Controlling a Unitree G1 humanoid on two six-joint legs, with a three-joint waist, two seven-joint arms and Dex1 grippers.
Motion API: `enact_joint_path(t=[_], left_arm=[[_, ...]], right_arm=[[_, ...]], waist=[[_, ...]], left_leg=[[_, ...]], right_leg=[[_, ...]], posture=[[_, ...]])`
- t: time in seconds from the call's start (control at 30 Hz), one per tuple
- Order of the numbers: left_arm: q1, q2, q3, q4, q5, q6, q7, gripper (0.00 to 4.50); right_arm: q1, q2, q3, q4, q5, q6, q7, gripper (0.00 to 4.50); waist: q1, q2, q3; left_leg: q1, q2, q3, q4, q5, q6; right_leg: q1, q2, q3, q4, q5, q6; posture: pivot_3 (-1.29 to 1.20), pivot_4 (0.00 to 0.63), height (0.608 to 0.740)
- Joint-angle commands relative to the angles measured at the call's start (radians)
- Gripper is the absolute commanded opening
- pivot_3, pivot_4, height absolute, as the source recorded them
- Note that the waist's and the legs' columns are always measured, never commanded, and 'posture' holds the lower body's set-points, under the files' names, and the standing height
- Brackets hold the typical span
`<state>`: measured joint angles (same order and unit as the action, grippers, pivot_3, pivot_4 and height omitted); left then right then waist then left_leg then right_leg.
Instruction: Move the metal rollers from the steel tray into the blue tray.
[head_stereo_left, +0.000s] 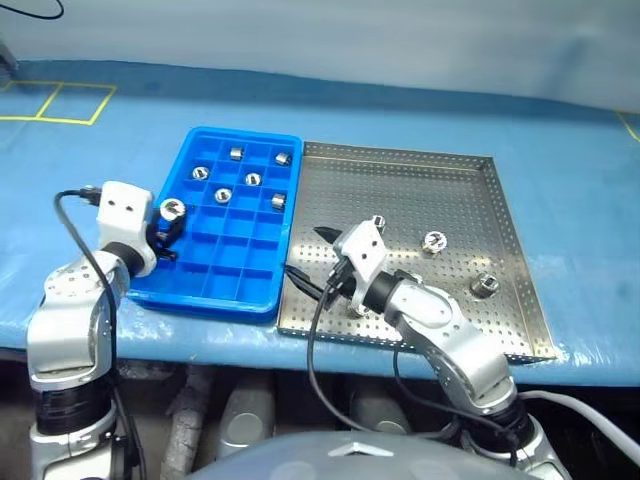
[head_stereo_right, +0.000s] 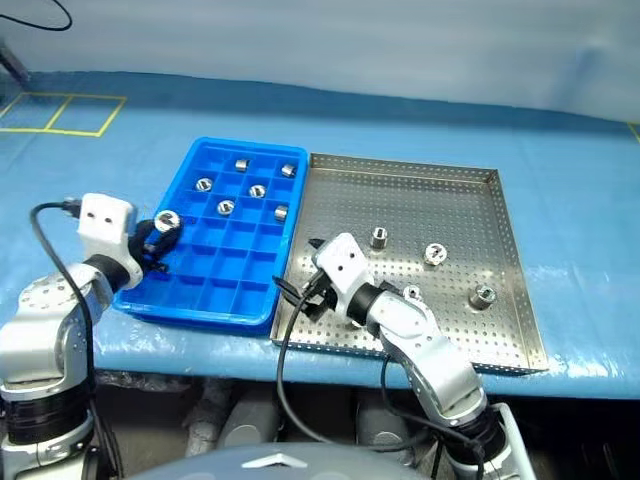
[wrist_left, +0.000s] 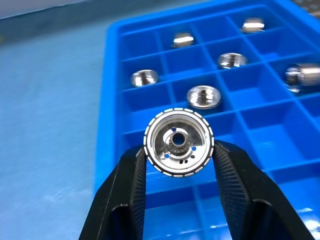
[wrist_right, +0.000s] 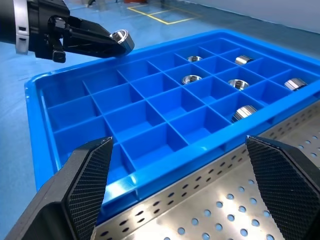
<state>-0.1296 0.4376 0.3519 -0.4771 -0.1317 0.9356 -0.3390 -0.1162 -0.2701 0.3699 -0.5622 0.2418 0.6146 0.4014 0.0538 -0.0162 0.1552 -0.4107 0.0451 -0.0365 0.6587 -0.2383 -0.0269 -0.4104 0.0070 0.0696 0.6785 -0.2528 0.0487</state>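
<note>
My left gripper (head_stereo_left: 170, 216) is shut on one metal roller (wrist_left: 178, 142), a shiny ridged disc with a hollow centre, held above the left edge of the blue tray (head_stereo_left: 225, 270). Several rollers (head_stereo_left: 253, 179) lie in the tray's far cells, one to a cell. On the perforated steel tray (head_stereo_left: 450, 190) to the right rest several rollers (head_stereo_left: 434, 240). My right gripper (head_stereo_left: 312, 256) stands open and empty over the steel tray's near left edge, pointing toward the blue tray.
Both trays sit side by side on a blue-covered table (head_stereo_left: 580, 200). Its front edge runs just below them. Yellow tape lines (head_stereo_left: 70, 102) mark the far left of the cover. Black cables (head_stereo_left: 315, 340) loop from both wrists.
</note>
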Motion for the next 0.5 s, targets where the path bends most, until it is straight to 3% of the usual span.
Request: enact_joint_path(t=[0.03,0.5], left_arm=[[-0.025,-0.006,0.020,0.014,0.006,-0.031,0.051,1.70],[-0.195,-0.005,-0.134,0.265,0.005,-0.102,0.057,1.70]], right_arm=[[-0.010,0.004,-0.001,-0.013,0.000,-0.027,0.012,4.50],[0.055,0.009,-0.023,-0.057,-0.010,-0.021,-0.028,4.50]], waist=[[0.008,0.000,0.000],[-0.006,0.000,0.000]], left_leg=[[0.000,0.000,0.000,0.000,0.000,0.000],[0.000,0.000,0.000,0.000,0.000,-0.001]], right_leg=[[0.000,0.000,0.000,0.000,0.000,0.000],[-0.001,0.001,0.000,0.000,0.002,-0.002]], posture=[[0.23,0.150,0.740],[0.12,0.150,0.740]])
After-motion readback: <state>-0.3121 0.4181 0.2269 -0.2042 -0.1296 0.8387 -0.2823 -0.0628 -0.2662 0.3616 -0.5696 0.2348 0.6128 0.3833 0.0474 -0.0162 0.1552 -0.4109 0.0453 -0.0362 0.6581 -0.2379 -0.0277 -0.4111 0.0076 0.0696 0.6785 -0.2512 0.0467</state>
